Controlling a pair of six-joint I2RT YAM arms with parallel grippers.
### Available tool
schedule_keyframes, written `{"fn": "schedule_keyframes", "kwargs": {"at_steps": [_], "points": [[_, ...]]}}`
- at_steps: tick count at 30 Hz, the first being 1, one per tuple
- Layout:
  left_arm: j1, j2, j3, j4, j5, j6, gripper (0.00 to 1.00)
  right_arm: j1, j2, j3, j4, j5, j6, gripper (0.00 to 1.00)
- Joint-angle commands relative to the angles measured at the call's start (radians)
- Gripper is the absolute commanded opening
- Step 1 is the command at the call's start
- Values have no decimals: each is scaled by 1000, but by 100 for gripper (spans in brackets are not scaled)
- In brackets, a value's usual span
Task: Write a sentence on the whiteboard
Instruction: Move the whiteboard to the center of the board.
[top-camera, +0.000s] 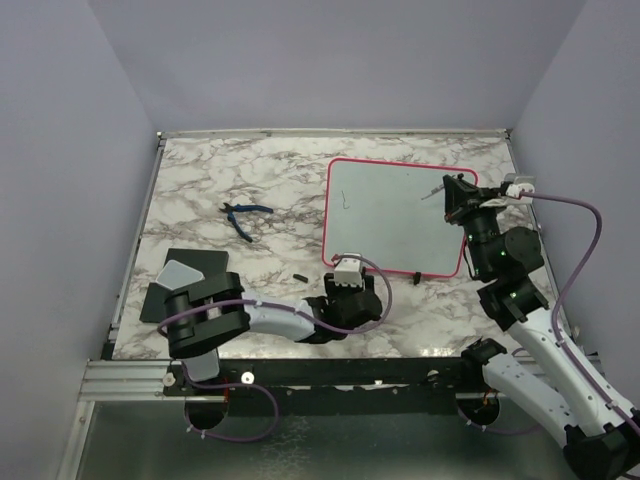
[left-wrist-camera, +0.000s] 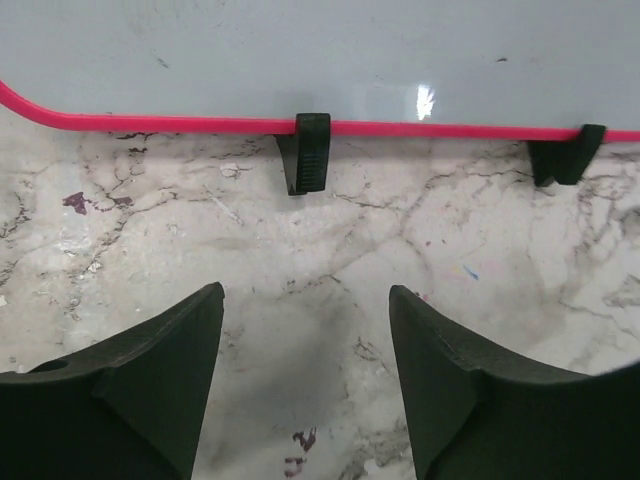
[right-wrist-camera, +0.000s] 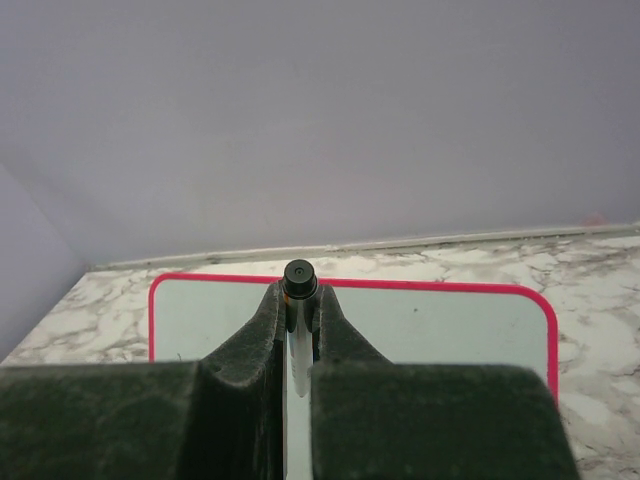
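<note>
Top external view, starting at the lower left of the frame: a dark pad (top-camera: 192, 272) lies flat on the marble table (top-camera: 200, 180) with a pale grey block (top-camera: 180, 273) on it. A little right and higher sit blue-handled pliers (top-camera: 246, 216), well apart from the pad, and below them a small black piece (top-camera: 299, 273) lies alone. Moving to the centre, the left gripper (top-camera: 350, 288) hovers low, just beside the lower left corner of the whiteboard (top-camera: 395, 215). The board lies flat right of centre, red-pink frame all round, with a thin dark squiggle (top-camera: 343, 200) near its left side; I cannot tell what it is. On the right, the right gripper (top-camera: 455, 195) sits over the board's right edge with a marker (top-camera: 432, 191) pointing left across the white surface. The left wrist view shows the left gripper (left-wrist-camera: 305, 380) open, its fingers (left-wrist-camera: 170, 385) spread over bare marble with nothing between them, while two black clips (left-wrist-camera: 305, 150) hang on the board's red edge (left-wrist-camera: 150, 122) across the top of the frame. The right wrist view shows the right gripper (right-wrist-camera: 300, 330) clamped on the marker (right-wrist-camera: 300, 278), the whiteboard (right-wrist-camera: 420, 320) lying beyond it.
</note>
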Motion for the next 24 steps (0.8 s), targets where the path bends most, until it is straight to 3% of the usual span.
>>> {"fn": "schedule_keyframes", "kwargs": {"at_steps": [1, 6, 11, 18, 24], "points": [[-3, -191, -39, -56, 172, 119, 74, -4, 13, -3, -8, -115, 23, 1], [67, -440, -27, -228, 308, 275, 84, -4, 36, -13, 28, -160, 43, 1], [399, -546, 22, -329, 711, 404, 85, -3, 76, -16, 78, -194, 47, 1], [763, -413, 208, -326, 1161, 571, 83, 15, 175, -6, 169, -230, 67, 1], [877, -327, 269, -199, 1333, 613, 82, 56, 282, 9, 256, -239, 53, 1]]}}
